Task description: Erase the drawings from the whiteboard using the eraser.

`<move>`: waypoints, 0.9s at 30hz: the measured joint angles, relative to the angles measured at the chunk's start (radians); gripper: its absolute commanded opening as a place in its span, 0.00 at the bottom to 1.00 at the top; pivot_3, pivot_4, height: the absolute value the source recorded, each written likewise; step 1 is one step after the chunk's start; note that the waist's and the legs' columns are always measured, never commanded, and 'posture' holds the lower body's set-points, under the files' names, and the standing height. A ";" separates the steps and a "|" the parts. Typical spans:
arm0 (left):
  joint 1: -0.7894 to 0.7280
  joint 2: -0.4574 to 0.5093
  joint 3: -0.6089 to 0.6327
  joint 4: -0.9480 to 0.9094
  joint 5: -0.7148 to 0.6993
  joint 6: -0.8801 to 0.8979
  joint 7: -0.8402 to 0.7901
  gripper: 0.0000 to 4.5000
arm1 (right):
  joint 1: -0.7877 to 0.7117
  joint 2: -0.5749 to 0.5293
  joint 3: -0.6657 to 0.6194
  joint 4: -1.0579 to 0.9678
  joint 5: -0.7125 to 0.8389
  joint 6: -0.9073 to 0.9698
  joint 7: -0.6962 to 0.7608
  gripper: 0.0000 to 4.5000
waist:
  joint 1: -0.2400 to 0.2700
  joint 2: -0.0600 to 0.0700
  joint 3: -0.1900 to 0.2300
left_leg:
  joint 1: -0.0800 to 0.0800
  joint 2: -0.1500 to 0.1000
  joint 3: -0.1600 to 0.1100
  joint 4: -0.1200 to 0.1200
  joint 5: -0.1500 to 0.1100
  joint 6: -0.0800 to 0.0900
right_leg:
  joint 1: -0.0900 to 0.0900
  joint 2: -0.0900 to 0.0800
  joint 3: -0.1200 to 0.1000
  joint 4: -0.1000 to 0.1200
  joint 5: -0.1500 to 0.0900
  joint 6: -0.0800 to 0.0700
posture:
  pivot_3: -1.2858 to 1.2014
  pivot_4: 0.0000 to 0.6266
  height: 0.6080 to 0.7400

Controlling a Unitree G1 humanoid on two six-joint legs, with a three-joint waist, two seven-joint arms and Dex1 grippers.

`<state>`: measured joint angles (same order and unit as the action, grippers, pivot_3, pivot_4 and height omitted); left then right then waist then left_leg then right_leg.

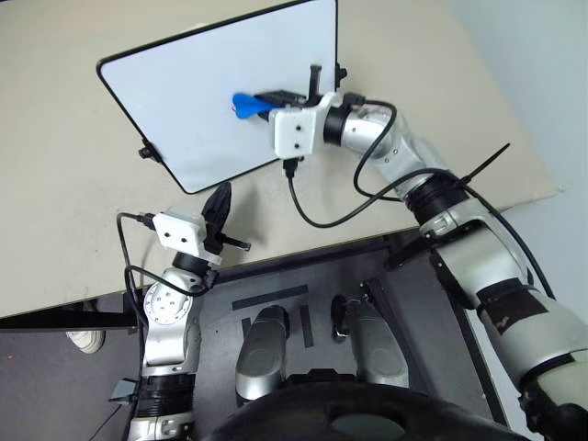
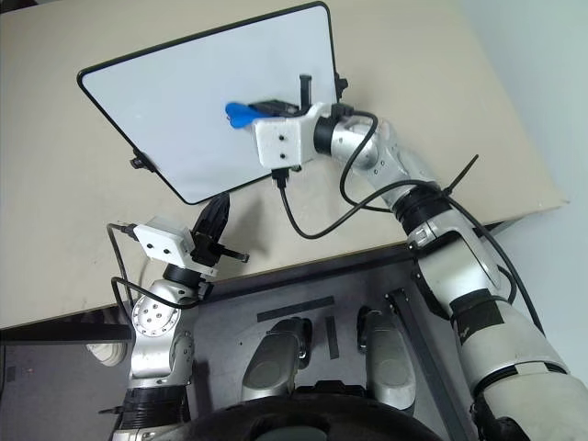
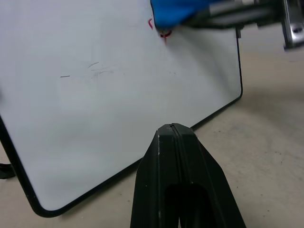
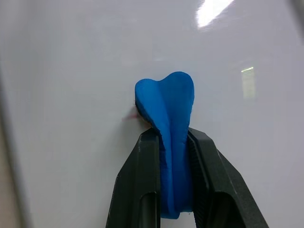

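Right gripper [image 4: 173, 142] is clamped on the blue eraser [image 4: 167, 114], whose free end sits against the whiteboard [image 1: 184, 92] right at the red scribble [image 3: 164, 33]; a trace of red peeks out beside the eraser tip in both wrist views. The board lies tilted on the beige table [image 1: 55, 184]. Left gripper [image 3: 175, 137] has its fingers together, holds nothing, and is parked near the board's lower edge. To do the wipe well: keep the eraser's broad end flat on the surface, use short strokes across the mark with light, steady pressure, since the board looks free to slide. Bracing its edge with the left gripper would likely help.
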<state>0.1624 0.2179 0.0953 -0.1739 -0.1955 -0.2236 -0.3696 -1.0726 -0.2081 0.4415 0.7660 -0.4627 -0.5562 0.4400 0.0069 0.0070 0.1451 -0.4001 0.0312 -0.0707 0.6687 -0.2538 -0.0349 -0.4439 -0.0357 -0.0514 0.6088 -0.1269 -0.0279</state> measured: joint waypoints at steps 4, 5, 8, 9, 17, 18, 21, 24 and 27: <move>0.000 0.000 0.000 0.000 0.000 0.000 0.000 0.00 | 0.013 0.000 0.001 0.000 -0.006 0.000 -0.005 0.11 | 0.000 0.000 0.000 | 0.000 0.000 0.000 0.000 0.001 0.000 | 0.000 0.000 0.000 0.000 0.000 0.000 | 0.52 0.24 1.00; 0.000 0.000 0.000 0.000 0.000 0.000 0.000 0.00 | 0.023 -0.001 0.002 0.000 -0.010 0.000 -0.005 0.11 | 0.000 0.000 0.000 | 0.000 0.000 0.000 0.000 0.001 0.000 | 0.000 0.000 0.000 0.000 0.000 0.000 | 0.52 0.24 1.00; 0.000 0.000 0.000 0.000 0.000 -0.001 0.000 0.00 | 0.061 0.000 0.021 0.009 -0.027 -0.002 -0.004 0.11 | 0.000 0.000 0.000 | 0.000 0.000 0.000 0.000 0.001 0.000 | 0.000 0.000 0.000 0.000 0.000 0.000 | 0.52 0.24 1.00; 0.000 0.000 0.000 0.000 0.000 -0.001 0.000 0.00 | 0.072 0.000 0.030 0.019 -0.036 -0.003 -0.005 0.11 | 0.000 0.000 0.000 | 0.000 0.000 0.000 0.000 0.001 0.000 | 0.000 0.000 0.000 0.000 0.000 0.000 | 0.52 0.24 1.00; -0.001 0.000 0.000 0.000 0.000 -0.001 0.000 0.00 | 0.066 0.001 0.039 0.047 -0.053 0.004 -0.022 0.11 | 0.000 0.000 0.000 | 0.000 0.000 0.000 0.000 0.001 -0.001 | 0.000 0.000 0.000 0.000 0.000 0.000 | 0.52 0.24 1.00; -0.001 0.000 0.000 0.000 0.000 -0.001 0.000 0.00 | 0.059 0.000 0.038 0.047 -0.053 0.007 -0.026 0.11 | 0.000 0.000 0.000 | 0.000 0.000 0.000 0.000 0.001 -0.001 | 0.000 0.000 0.000 0.000 0.000 0.000 | 0.52 0.24 1.00; -0.001 0.000 0.000 0.000 0.000 -0.001 0.000 0.00 | 0.029 -0.004 0.030 0.040 -0.048 0.011 -0.041 0.11 | -0.001 0.000 0.000 | 0.000 0.000 0.000 0.000 0.001 -0.001 | 0.000 0.000 0.000 0.000 0.001 -0.001 | 0.52 0.24 1.00; -0.003 0.000 0.000 0.000 0.000 -0.001 0.000 0.00 | 0.011 -0.004 0.007 0.017 -0.041 0.017 -0.058 0.11 | -0.004 0.000 0.000 | 0.000 0.000 0.000 0.000 0.001 -0.001 | 0.000 0.000 0.000 0.000 0.001 -0.001 | 0.52 0.24 1.00; -0.003 0.000 0.000 0.000 0.000 -0.001 -0.001 0.00 | 0.010 -0.004 0.006 0.011 -0.041 0.021 -0.061 0.11 | -0.005 0.000 0.000 | 0.000 0.000 0.000 0.000 0.001 -0.001 | 0.000 0.000 0.000 0.000 0.001 -0.001 | 0.52 0.24 1.00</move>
<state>0.1592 0.2183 0.0952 -0.1738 -0.1955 -0.2245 -0.3701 -1.0627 -0.2119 0.4477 0.7769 -0.5034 -0.5354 0.3787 0.0018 0.0071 0.1452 -0.4000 0.0312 -0.0707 0.6687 -0.2529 -0.0355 -0.4439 -0.0357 -0.0514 0.6092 -0.1259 -0.0291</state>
